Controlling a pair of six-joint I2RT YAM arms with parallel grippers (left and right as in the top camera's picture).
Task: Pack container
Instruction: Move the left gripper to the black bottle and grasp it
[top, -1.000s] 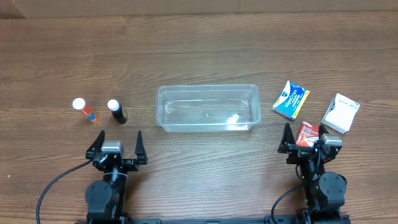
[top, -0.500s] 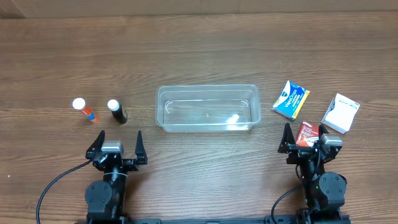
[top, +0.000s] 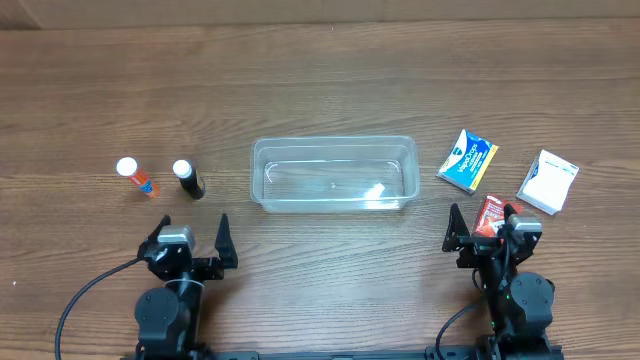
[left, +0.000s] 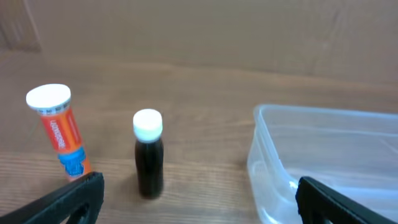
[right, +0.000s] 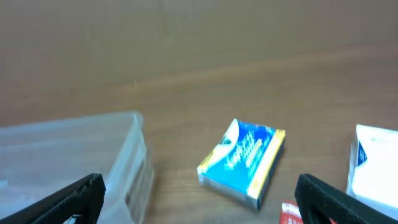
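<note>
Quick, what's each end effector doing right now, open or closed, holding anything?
Left end effector: open, empty.
Right end effector: open, empty.

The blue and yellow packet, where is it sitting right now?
In the overhead view the blue and yellow packet lies on the robot's right side, between the clear container and the white packet.

Wood table (top: 330, 80) bears container (top: 333, 141) — orange tube (top: 133, 177), dark bottle (top: 188, 180) left; blue packet (top: 467, 160), white packet (top: 548, 181), red packet (top: 490, 213) right.
</note>
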